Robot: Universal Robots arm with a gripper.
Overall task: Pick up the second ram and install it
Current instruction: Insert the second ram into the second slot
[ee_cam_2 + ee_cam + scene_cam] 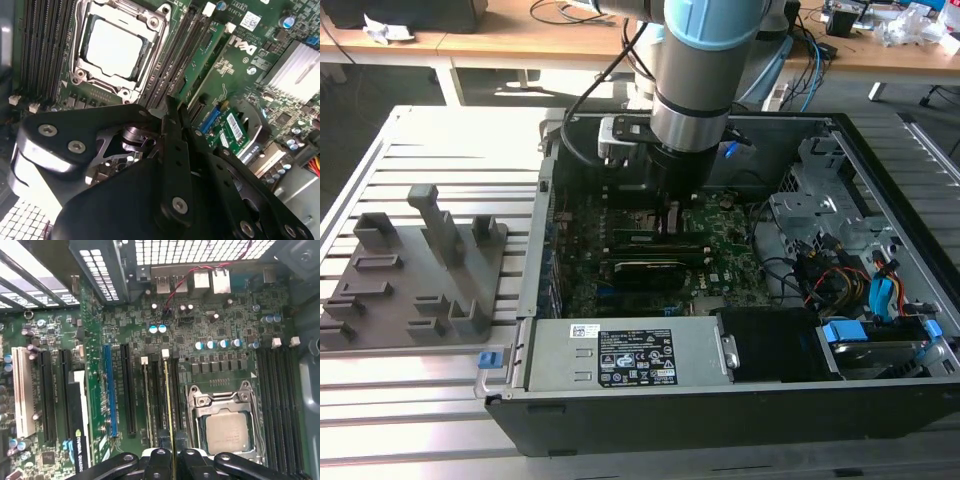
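The second ram [169, 405] appears edge-on as a thin yellow-green strip. It is held over a memory slot beside the CPU socket [227, 432], its far end at a white latch [165, 353]. My gripper [173, 460] is shut on its middle, one black finger [159, 461] on each side. In the second wrist view the gripper [178, 114] has its tips pressed together over the slots beside the socket [112, 47]. In the exterior view the gripper [670, 215] reaches straight down into the open computer case onto the green motherboard [725, 255].
A long black card [645, 268] lies across the motherboard just in front of the gripper. The power supply [630, 360] spans the case front, with drive bays and loose cables [850, 290] at the exterior view's right. A grey parts fixture [415, 275] sits outside the case at the left.
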